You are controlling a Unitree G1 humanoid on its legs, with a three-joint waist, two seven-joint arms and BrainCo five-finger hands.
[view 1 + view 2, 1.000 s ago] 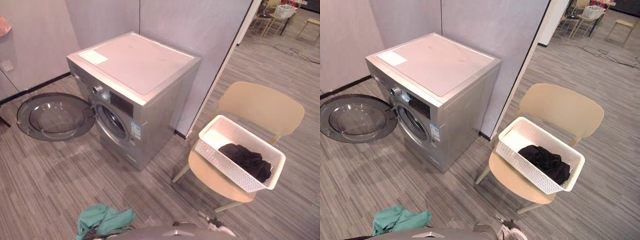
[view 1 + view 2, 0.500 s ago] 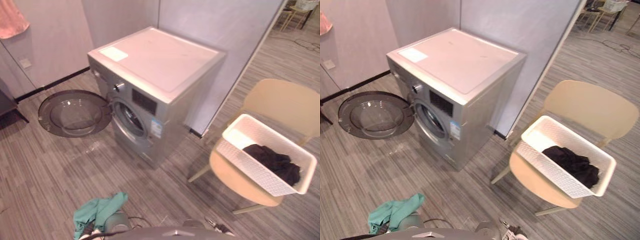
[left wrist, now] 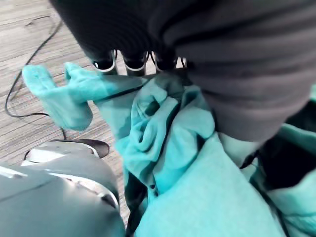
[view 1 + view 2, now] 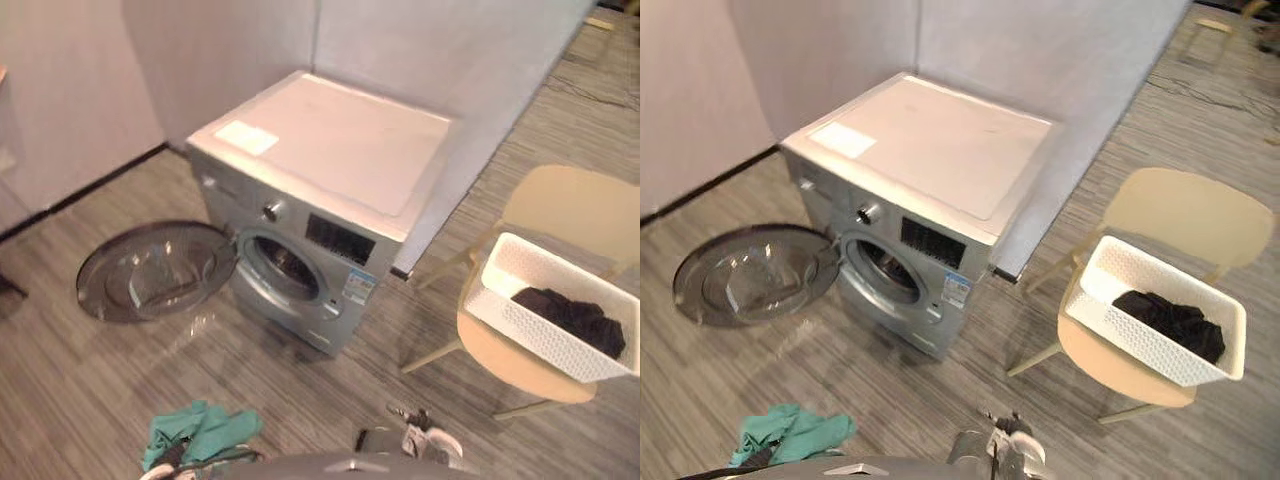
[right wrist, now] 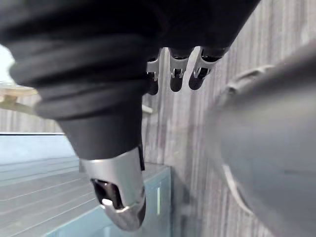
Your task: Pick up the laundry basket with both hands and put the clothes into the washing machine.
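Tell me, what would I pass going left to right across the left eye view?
door, lying open → washing machine → basket

Camera shift alone: washing machine (image 4: 320, 200) more front-on, laundry basket (image 4: 540, 345) nearer right edge.
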